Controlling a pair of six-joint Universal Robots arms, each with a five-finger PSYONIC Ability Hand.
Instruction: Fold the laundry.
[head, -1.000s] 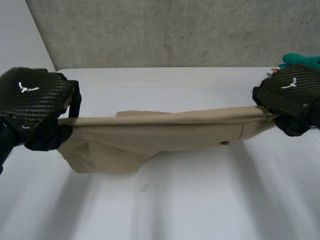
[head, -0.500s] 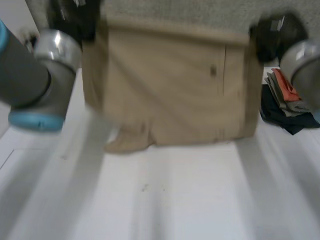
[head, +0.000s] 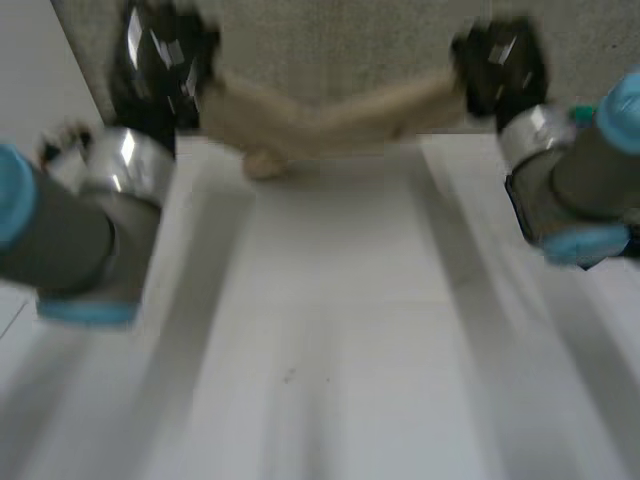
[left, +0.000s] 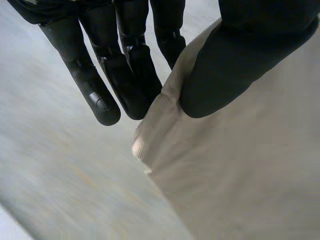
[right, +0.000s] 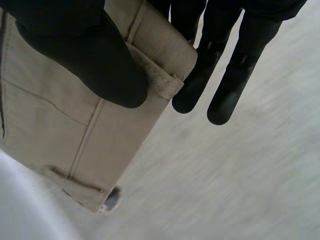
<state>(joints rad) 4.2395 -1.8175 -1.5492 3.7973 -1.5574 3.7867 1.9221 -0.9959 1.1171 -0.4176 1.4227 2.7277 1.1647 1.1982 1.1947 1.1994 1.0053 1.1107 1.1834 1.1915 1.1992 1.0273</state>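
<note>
Head view: the left hand (head: 160, 60) and the right hand (head: 497, 65) are up over the far edge of the white worktop (head: 330, 330). A beige garment (head: 320, 128) is strung between them and sags in the middle, its lowest fold close to that edge.

Left wrist view: the thumb pinches the cloth's edge against the fingers (left: 127, 80).

Right wrist view: the thumb clamps a seamed corner of the garment against the fingers (right: 197, 75).

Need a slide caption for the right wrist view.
Right hand pinches a corner of the tan garment between thumb and fingers.
</note>
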